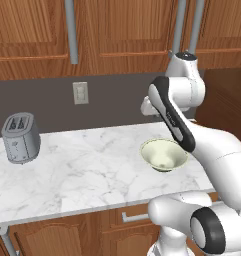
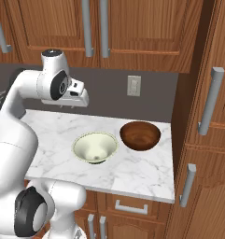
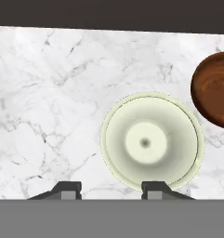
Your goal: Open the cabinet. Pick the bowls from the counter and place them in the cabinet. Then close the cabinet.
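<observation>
Cream bowl [image 2: 95,147] sits upright on the white marble surface [image 2: 142,170], near its front half; brown bowl [image 2: 140,135] just beside it toward the right end, apart, not touching. Gripper [image 3: 111,189] hangs above the surface looking straight down, fingertips [image 3: 155,188] partly spread with nothing between them, one over the cream bowl's near rim. Toaster [image 1: 21,137] far left on the surface. Behind, dark wall with outlet [image 2: 134,86]. Cabinet [image 2: 132,28] above, both doors shut.

White arm [image 2: 20,107] bent high, fingers [image 3: 67,189] parted, pointing down.
</observation>
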You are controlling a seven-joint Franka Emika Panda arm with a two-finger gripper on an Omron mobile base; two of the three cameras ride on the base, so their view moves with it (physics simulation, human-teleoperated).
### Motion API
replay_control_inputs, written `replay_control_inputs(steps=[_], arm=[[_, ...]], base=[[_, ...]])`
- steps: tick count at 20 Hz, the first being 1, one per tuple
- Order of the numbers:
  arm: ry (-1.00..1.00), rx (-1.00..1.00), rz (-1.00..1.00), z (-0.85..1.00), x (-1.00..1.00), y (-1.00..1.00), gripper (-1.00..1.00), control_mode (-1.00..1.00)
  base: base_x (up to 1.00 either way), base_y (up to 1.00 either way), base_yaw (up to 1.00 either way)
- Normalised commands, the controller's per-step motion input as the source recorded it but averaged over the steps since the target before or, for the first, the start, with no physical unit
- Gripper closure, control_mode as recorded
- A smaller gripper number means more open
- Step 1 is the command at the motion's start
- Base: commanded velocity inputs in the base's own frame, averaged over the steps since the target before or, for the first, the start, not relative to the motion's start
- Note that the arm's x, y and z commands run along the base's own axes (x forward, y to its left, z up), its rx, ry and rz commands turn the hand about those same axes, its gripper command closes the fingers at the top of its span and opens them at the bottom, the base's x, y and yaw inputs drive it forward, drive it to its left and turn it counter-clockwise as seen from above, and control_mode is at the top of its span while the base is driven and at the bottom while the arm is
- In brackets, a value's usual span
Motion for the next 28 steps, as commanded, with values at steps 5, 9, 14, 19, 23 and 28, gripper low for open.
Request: replay_control_inputs(steps=[5,9,14,19,23,28], arm=[[-0.04,0.0,0.0,0.0,-0.27,0.0,-1.0,-1.0],[-0.29,0.0,-0.01,0.11,-0.51,-0.11,-1.0,-1.0],[-0.31,0.0,0.0,0.46,-0.5,-0.28,-1.0,-1.0],[-0.17,0.0,-0.01,0.63,-0.32,-0.34,-1.0,-1.0],[-0.16,0.0,-0.03,0.61,-0.1,-0.13,-1.0,-1.0],[-0.16,0.0,0.0,0.48,-0.02,-0.06,-1.0,-1.0]], base=[[0.0,0.0,0.0],[0.0,0.0,0.0],[0.0,0.0,0.0],[0.0,0.0,0.0],[0.0,0.0,0.0],[0.0,0.0,0.0]])
